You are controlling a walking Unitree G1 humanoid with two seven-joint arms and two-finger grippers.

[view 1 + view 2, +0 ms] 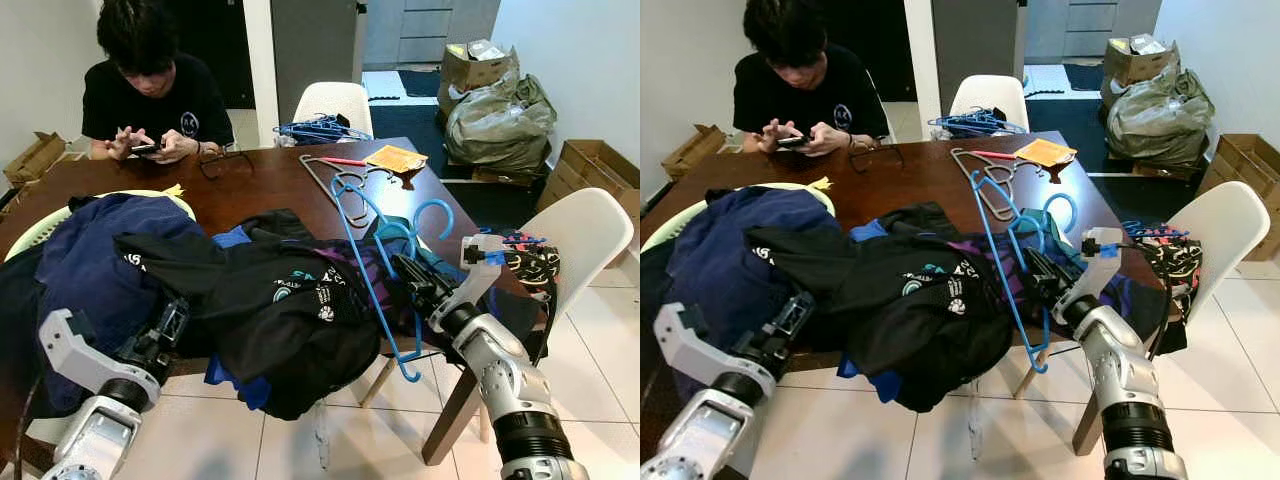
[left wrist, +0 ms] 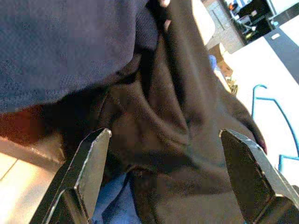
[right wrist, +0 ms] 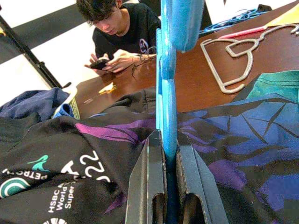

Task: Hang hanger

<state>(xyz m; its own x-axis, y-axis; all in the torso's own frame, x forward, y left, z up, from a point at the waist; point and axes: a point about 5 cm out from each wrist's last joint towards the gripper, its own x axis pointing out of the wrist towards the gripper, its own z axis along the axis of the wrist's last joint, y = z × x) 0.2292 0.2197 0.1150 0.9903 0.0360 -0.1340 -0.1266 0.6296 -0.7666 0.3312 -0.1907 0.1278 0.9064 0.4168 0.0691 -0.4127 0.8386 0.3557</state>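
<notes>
A blue plastic hanger (image 1: 372, 285) stands tilted over the pile of clothes at the table's near right corner, hook (image 1: 435, 207) up. My right gripper (image 1: 405, 268) is shut on its blue bar (image 3: 168, 107), just above a purple and teal jersey (image 3: 261, 121). A black printed garment (image 1: 280, 300) hangs over the table's front edge. My left gripper (image 1: 170, 325) is low at that edge, open, its fingers (image 2: 91, 149) spread before the black cloth (image 2: 177, 116), holding nothing. A navy garment (image 1: 110, 250) lies to the left.
A person (image 1: 150, 90) sits at the far left of the brown table (image 1: 260, 180) using a phone. A grey hanger (image 1: 335, 175) and yellow paper (image 1: 395, 158) lie on the table. More blue hangers (image 1: 320, 128) rest on the far chair. A white chair (image 1: 585, 235) stands right; boxes (image 1: 595, 165) behind.
</notes>
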